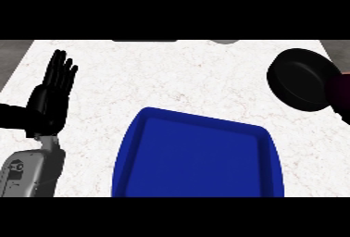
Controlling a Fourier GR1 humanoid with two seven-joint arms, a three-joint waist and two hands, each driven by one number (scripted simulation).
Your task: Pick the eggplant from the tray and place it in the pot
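The blue tray (198, 159) lies at the lower middle of the counter with nothing in it. The black pot (301, 85) stands at the upper right. The dark purple eggplant (340, 91) shows at the view's right edge, overlapping the pot's right rim. Only a dark sliver of my right hand (346, 115) shows there, wrapped about the eggplant and mostly cut off by the edge. My left hand (51, 95) rests at the left, open with fingers pointing up, far from the tray and the pot.
The white marble counter (178, 78) stretches between the tray and the pot. Grey shapes sit at the counter's far edge (143, 40). The counter's left edge runs close to my left forearm (31, 169).
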